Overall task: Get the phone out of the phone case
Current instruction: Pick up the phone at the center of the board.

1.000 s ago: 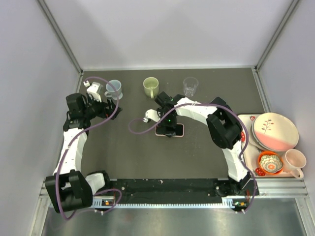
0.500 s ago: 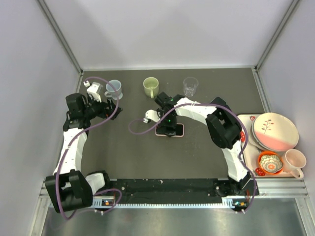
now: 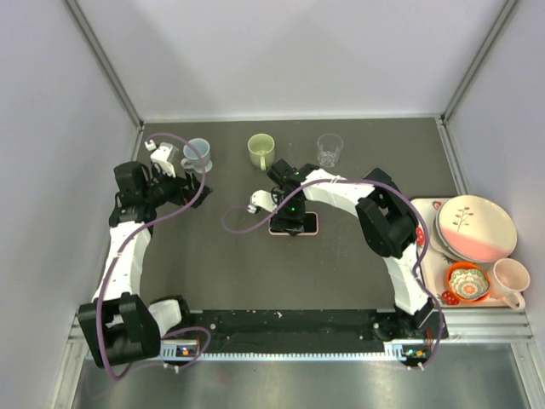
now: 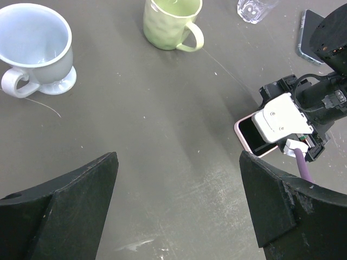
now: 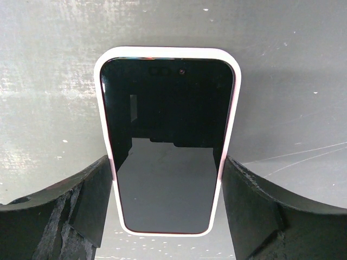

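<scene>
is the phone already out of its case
No, the black phone lies screen-up inside the pale pink phone case, whose rim surrounds it.

The dark grey table carried a green mug near its far edge. A pale blue mug stood left of it and a clear glass right of it. Just nearer than the green mug, a phone in a pink phone case lay flat, screen up. A patterned tray sat far to the right.

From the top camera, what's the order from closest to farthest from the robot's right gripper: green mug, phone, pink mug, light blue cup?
1. phone: right under the right gripper, mid-table.
2. green mug: back of the table, middle.
3. light blue cup: back left.
4. pink mug: far right side, toward the front.
</scene>
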Controlling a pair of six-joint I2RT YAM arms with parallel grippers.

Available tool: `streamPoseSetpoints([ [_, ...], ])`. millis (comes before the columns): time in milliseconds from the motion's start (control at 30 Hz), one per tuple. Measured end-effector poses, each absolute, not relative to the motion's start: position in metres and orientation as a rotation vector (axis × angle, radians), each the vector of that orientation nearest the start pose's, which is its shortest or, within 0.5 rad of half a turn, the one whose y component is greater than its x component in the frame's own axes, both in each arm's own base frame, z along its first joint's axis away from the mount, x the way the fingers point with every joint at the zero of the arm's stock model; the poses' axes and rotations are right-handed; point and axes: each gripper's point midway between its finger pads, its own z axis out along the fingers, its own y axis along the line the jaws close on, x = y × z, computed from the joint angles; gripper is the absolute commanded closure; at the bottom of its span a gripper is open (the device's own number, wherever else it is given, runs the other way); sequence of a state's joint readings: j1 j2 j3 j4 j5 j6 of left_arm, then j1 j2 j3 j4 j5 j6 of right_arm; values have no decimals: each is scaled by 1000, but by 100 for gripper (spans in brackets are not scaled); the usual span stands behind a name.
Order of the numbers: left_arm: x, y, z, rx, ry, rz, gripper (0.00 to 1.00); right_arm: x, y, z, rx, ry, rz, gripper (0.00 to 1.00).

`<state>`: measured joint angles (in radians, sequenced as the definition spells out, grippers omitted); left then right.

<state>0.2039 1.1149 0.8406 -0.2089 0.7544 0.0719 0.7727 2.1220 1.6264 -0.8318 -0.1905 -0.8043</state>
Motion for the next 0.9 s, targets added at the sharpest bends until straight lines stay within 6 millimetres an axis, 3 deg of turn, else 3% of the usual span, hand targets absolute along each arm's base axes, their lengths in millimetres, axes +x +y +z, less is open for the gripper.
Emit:
streamPoseSetpoints([
  [67,335,-51,210,329,1935,-592,1,309,306,23,-2071,2007,266,100],
  [567,336,-50,206,322,1945,-599,1,307,307,27,-2080,1998,255,100],
  [900,335,-51,207,325,1943,-607,1,310,307,61,-1964,2023,207,100],
])
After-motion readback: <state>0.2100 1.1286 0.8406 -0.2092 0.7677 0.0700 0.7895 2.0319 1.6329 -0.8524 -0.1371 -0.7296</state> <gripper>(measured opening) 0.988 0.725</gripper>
